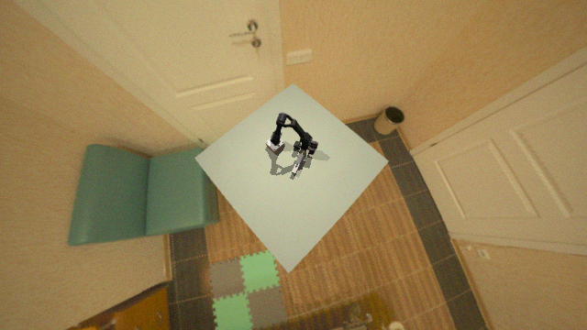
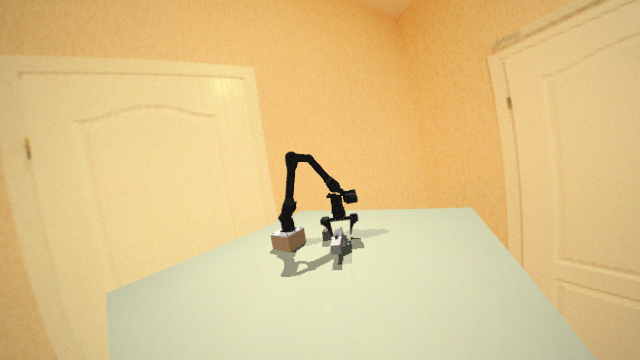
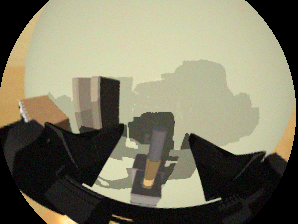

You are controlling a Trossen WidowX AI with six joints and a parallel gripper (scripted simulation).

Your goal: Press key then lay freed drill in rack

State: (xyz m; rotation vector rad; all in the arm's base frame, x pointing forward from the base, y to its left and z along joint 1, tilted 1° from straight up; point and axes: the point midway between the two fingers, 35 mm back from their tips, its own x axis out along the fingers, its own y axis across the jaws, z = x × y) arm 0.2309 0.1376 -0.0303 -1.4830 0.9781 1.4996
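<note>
My gripper is open and empty, pointing down, its fingers apart on either side of a grey rod with a brass-coloured lower part, which looks like the drill. The rod rises from a grey block, near the bottom middle of the wrist view. A long pale-grey piece shows below the gripper in the top and exterior views. A beige block with a dark side, possibly the rack, stands beyond the left finger. The key cannot be made out, and small parts near the fingers are in shadow.
The arm's brown base box stands to the left of the gripper. Everything stands on a pale green table top. Arm shadows fall across the parts.
</note>
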